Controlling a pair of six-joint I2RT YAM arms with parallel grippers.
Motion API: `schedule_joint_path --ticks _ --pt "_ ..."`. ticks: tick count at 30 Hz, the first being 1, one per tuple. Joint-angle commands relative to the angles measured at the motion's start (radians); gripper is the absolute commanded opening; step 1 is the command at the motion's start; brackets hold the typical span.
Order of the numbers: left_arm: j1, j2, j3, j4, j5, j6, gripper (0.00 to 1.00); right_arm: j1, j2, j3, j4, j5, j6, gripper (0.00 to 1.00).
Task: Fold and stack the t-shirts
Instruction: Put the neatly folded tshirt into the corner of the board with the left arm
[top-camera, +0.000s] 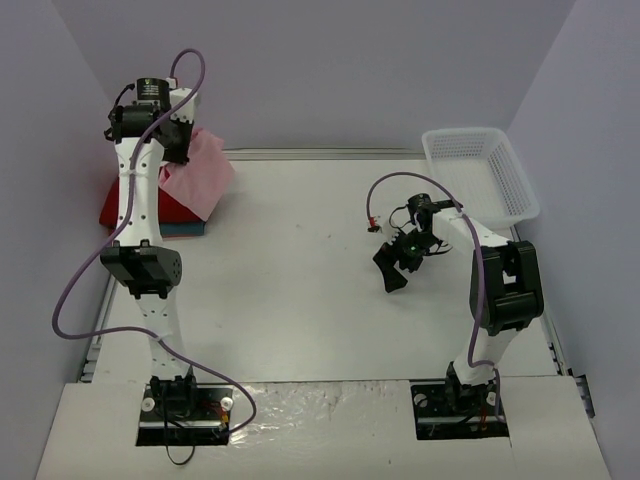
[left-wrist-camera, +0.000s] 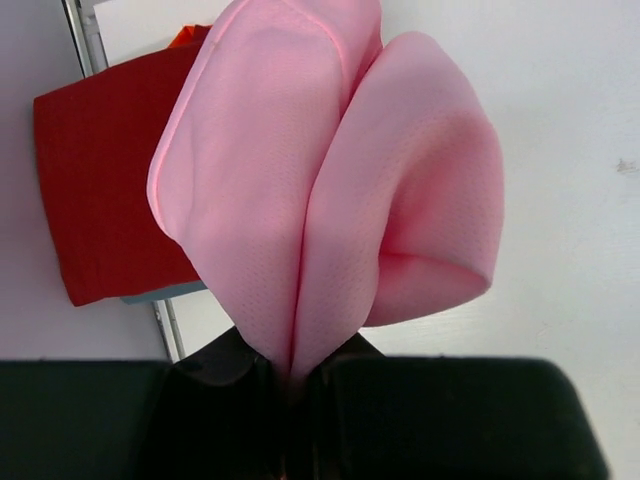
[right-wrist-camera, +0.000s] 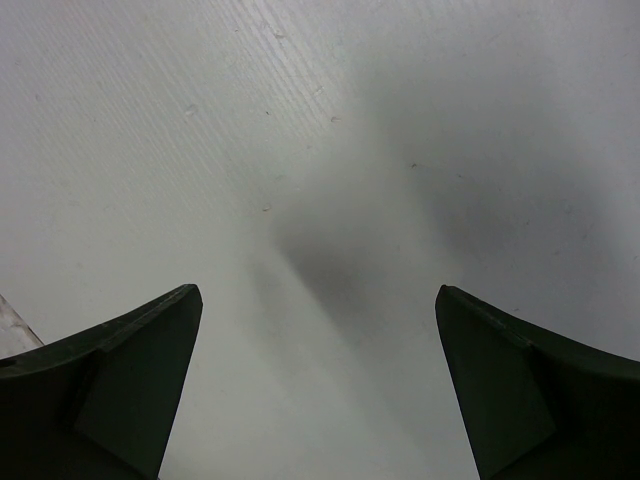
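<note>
Top external, upper left: your left hand (top-camera: 176, 143) pinches the soft light-pink cloth t-shirt (left-wrist-camera: 330, 180) over the folded bright red t-shirt (left-wrist-camera: 100, 190) atop the teal-blue t-shirt (top-camera: 186, 231). Your right hand (right-wrist-camera: 320, 385) is spread, empty. Likely last step: stack pink.

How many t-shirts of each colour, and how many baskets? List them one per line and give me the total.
pink t-shirt: 1
red t-shirt: 1
teal-blue t-shirt: 1 (only an edge shows under the red one)
white mesh basket: 1
Total: 4
</note>
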Motion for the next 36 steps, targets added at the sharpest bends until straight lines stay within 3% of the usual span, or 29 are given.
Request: schedule_joint_path --ticks 1,36 --pt "-0.009 -0.077 0.046 0.026 0.023 -0.037 0.02 -0.004 -0.020 -0.012 -0.028 0.011 0.001 1.00" --pt "0.024 -0.043 0.020 0.156 -0.099 -0.038 0.02 -0.004 0.029 -0.027 -0.014 0.058 0.007 1.00"
